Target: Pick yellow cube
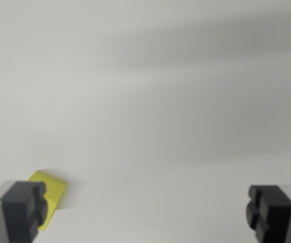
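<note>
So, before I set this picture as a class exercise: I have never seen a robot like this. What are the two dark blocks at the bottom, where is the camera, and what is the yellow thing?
The camera sits on the robot arm's wrist and looks down past its own hand onto a plain pale surface. The two dark blocks at the bottom corners are the fingers of the gripper, the part that pinches things. They stand wide apart, so the gripper is open and holds nothing.

The yellow thing is the yellow cube the robot is meant to pick up. It lies on the surface at the wrist view's left, partly hidden behind the finger on that side, not in the middle of the gap. Whether the finger touches it cannot be told. The picture is blurred, and the grey bands higher up look like soft shadows. Nothing else shows on the surface.
</note>
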### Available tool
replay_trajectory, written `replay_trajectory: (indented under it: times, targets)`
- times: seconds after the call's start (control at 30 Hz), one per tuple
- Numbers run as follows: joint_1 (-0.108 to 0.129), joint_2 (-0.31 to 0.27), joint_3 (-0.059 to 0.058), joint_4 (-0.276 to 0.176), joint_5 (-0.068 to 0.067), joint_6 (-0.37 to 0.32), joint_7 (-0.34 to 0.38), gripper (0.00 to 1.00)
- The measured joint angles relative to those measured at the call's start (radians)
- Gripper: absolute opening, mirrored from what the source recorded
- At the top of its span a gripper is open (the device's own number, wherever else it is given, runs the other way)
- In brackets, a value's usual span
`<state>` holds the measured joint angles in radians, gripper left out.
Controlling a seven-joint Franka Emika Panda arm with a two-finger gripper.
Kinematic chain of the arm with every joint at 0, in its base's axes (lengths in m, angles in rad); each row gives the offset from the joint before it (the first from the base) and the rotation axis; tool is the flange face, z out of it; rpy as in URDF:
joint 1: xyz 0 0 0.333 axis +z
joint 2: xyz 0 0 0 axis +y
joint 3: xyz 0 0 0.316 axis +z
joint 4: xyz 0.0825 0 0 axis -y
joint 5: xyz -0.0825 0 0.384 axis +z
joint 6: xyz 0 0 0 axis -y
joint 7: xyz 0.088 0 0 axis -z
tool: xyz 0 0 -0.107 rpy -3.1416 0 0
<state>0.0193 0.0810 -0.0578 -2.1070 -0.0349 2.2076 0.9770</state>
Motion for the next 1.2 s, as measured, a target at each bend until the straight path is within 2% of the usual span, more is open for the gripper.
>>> replay_trajectory:
  times: [0.63, 1.2]
  targets:
    - [0.072, -0.011, 0.0, -0.148, 0.0, 0.129, 0.179, 1.0]
    - [0.143, 0.005, 0.0, -0.256, 0.005, 0.248, 0.342, 1.0]
